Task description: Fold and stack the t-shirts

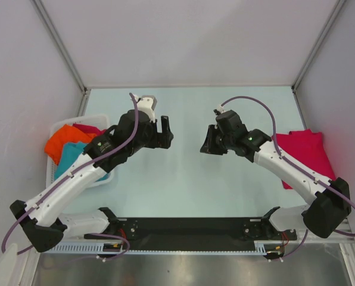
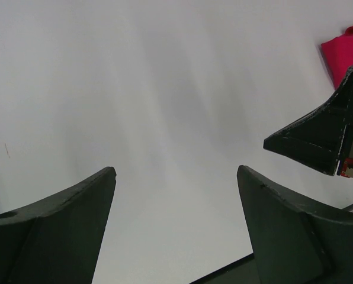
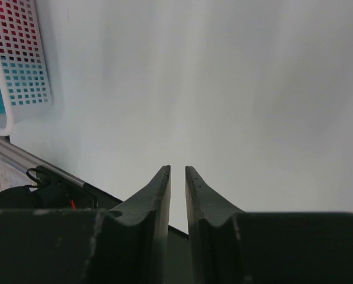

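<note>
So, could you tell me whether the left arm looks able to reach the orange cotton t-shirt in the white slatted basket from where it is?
Probably yes: the orange cotton t-shirt lies uncovered atop the white slatted basket, beside that arm, whose tool is open and empty.

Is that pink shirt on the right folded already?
Folded, it seems: the crimson-pink shirt lies as a compact block with no sleeves spread, partly hidden by the right arm.
</note>
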Tool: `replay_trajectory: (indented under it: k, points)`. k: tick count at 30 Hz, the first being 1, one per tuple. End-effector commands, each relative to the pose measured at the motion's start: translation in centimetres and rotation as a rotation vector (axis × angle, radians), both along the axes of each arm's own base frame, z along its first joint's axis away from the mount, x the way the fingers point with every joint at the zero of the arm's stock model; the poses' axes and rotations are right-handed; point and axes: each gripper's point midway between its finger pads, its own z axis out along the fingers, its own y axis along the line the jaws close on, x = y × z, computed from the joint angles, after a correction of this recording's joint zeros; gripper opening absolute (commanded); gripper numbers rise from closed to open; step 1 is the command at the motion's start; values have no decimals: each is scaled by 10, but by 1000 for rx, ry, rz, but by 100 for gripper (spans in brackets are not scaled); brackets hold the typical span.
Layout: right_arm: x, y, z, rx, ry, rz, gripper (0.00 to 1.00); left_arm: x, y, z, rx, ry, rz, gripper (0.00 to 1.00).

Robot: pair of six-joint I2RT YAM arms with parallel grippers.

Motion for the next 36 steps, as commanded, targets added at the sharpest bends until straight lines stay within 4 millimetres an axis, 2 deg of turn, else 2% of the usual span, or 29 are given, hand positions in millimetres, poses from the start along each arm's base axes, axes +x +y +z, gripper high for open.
replay_trajectory:
  k: [1, 7, 10, 11, 12, 13, 14, 15, 17, 18, 19, 21, 23, 27, 32, 34, 36]
  points:
    - [4, 0, 17, 22, -55, -8, 22, -1, 7, 19, -34, -46, 26, 89]
    - [1, -2, 19, 30, -58, -12, 21, -4, 9, 18, -33, -39, 24, 90]
    - [0, -3, 19, 29, -57, -14, 22, -6, 20, 11, 23, -17, 54, 95]
    - [-1, -4, 19, 27, -55, -13, 22, -1, 31, 16, 58, -33, 109, 95]
    - [-1, -5, 19, 25, -58, -14, 22, -4, 42, 3, 141, 14, 131, 96]
    - [-1, -5, 20, 26, -60, -14, 22, -3, 53, 1, 194, 22, 167, 99]
    - [-2, -6, 18, 24, -57, -16, 22, 1, 68, 7, 241, 10, 244, 100]
    - [-1, -5, 18, 25, -58, -14, 22, -6, 87, -4, 333, 61, 280, 99]
    - [-1, -4, 16, 26, -54, -13, 21, -3, 106, -17, 415, 131, 367, 100]
    - [-1, -2, 16, 30, -53, -7, 22, -10, 121, -27, 482, 186, 398, 99]
    - [0, -1, 16, 35, -52, -8, 22, -6, 132, -38, 509, 239, 441, 99]
    - [0, 0, 15, 31, -49, -2, 21, -9, 135, -61, 503, 323, 444, 99]
    - [-1, -1, 15, 27, -49, -1, 22, -10, 145, -75, 516, 365, 481, 100]
    - [0, -8, 16, 1, -65, -12, 21, -7, 157, -86, 518, 390, 524, 99]
    - [1, -16, 14, -22, -72, -18, 22, -15, 200, -106, 530, 482, 652, 99]
    - [2, -19, 14, -24, -76, -22, 22, -20, 219, -106, 547, 497, 708, 99]
    - [3, -20, 13, -23, -76, -19, 22, -22, 229, -109, 549, 507, 732, 100]
